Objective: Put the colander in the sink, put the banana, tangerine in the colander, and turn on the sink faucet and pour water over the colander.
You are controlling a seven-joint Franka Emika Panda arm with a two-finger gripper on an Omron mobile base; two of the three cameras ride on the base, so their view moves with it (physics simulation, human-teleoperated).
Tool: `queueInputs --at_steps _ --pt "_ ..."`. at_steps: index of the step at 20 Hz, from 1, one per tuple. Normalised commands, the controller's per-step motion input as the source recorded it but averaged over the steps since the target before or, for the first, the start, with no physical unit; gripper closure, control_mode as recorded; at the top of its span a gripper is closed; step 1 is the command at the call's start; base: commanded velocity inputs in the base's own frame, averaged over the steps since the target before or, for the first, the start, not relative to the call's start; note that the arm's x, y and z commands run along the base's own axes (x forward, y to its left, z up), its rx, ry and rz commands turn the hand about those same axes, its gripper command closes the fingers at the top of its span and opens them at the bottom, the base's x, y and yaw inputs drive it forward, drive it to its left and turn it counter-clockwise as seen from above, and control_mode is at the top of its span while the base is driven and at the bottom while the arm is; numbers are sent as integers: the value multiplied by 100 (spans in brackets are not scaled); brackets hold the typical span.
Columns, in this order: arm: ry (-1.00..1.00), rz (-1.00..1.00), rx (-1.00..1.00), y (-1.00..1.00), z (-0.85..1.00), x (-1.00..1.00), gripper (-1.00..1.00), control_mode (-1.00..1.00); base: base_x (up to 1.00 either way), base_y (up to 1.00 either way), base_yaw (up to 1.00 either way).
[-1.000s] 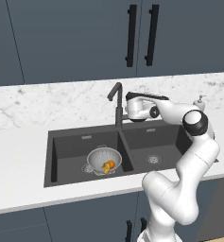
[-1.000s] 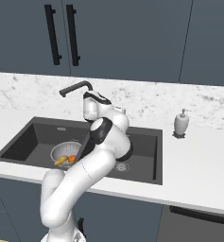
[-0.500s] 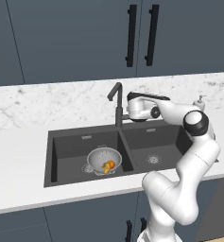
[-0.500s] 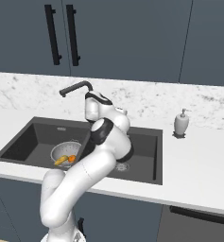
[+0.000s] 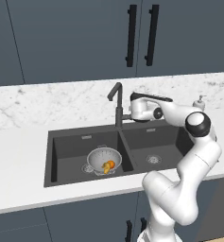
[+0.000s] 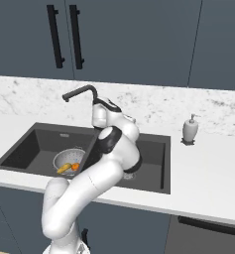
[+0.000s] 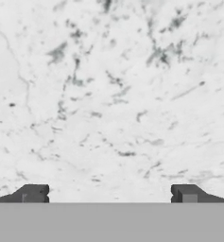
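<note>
With jaws spread wide and holding nothing, the end effector (image 7: 111, 193) faces marble backsplash (image 7: 108, 94) beside the sink faucet (image 5: 116, 101), while banana (image 5: 105, 167) and tangerine (image 5: 111, 164) lie in the colander (image 5: 103, 158) at seven o'clock in the sink (image 5: 66, 151).

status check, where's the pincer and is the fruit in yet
Pincer open, empty, facing marble by the sink faucet. Colander in left basin of sink, banana and tangerine inside. No water visible.
</note>
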Motion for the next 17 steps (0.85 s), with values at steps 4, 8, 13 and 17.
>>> queueInputs --at_steps 4,8,13,17 --pt "0 0 3 -99 -10 -8 -100 -100 0 0 0" --pt "0 0 1 -94 -8 -8 -100 -100 0 0 0" --pt "0 0 0 -78 -7 -7 -100 -100 0 0 0" --pt "0 0 0 -46 -3 -12 -100 -100 0 0 0"
